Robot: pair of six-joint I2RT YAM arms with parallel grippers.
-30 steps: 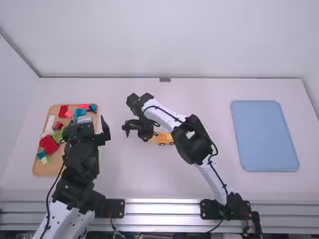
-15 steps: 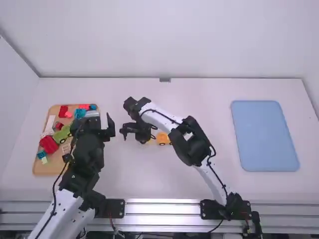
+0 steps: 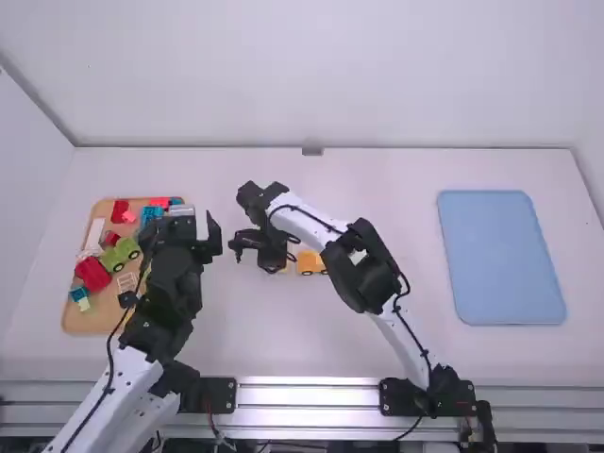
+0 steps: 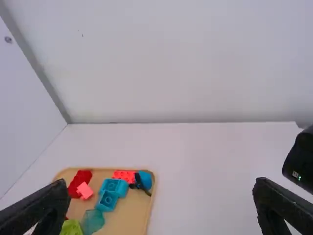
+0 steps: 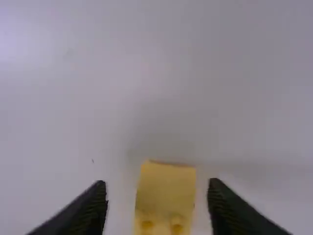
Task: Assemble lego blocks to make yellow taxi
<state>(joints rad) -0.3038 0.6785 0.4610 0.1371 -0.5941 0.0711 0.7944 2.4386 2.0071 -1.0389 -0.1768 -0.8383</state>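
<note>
Over the right part of the wooden tray, my left gripper (image 3: 181,228) is raised and open; in the left wrist view the left gripper (image 4: 161,191) has its fingers wide apart with nothing between them. Near the table's middle, my right gripper (image 3: 253,247) is low over the surface. A yellow block (image 5: 166,191) with studs at its near end lies between the open fingers of the right gripper (image 5: 157,192), a gap showing on each side. Beside that gripper stands an orange-yellow wheeled piece (image 3: 310,263), partly hidden by the right arm.
The wooden tray (image 3: 87,321) at the left holds red, blue and white pieces, a green wheeled piece (image 3: 121,253) and several others. At the far right lies a blue tray (image 3: 500,260). A wall stands behind the table.
My left gripper has shifted a little to the right, uncovering more of the green wheeled piece. The right gripper has moved only slightly.
</note>
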